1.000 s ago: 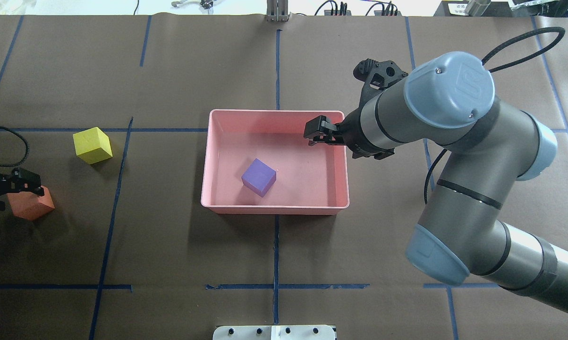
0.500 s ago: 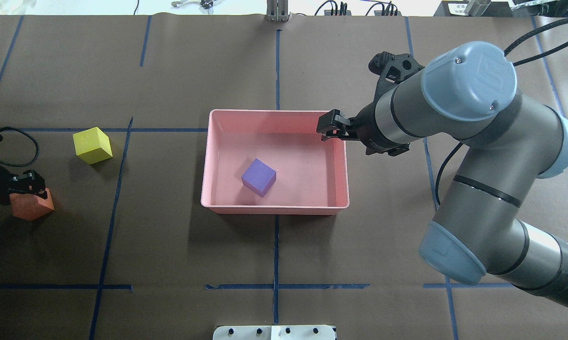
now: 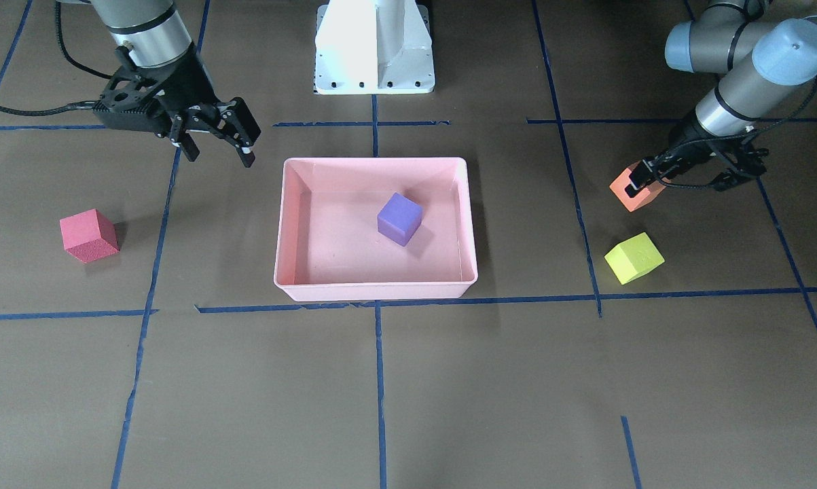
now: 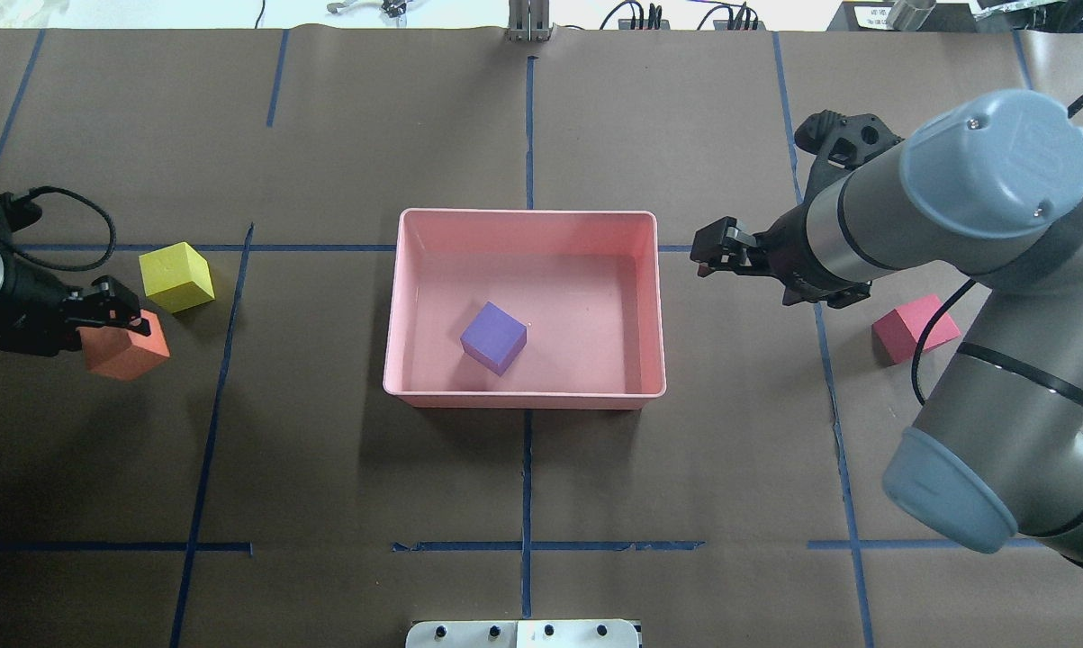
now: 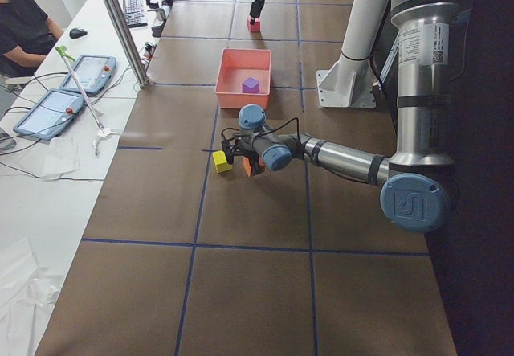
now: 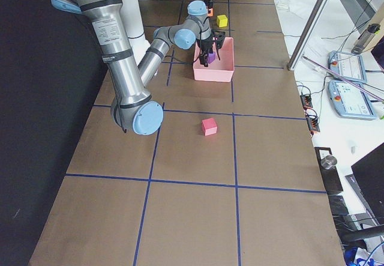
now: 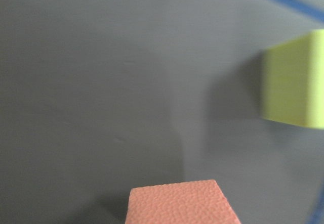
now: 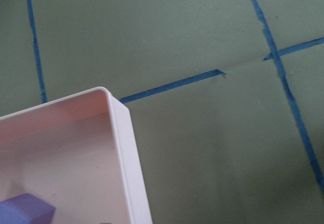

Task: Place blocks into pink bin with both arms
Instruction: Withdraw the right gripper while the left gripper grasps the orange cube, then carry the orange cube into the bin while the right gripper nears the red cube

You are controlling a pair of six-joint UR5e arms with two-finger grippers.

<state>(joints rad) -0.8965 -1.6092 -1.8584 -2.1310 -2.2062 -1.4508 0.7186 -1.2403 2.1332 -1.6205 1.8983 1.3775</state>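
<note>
Smooth, sloping-walled plastic bin (image 4: 523, 212) holding a matte purple foam cube (image 4: 493, 337); well off its left side the left gripper (image 4: 116, 310) clamps a grainy orange cube (image 4: 131, 353), while the right gripper (image 3: 218, 151), jaws apart and empty, hangs just outside its right rim.

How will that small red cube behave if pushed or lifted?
The small red matte foam-like cube rests on a flat face, so it should slide, not roll. Its grainy surface probably grips well; looking like foam, it is likely light and squashy.
</note>
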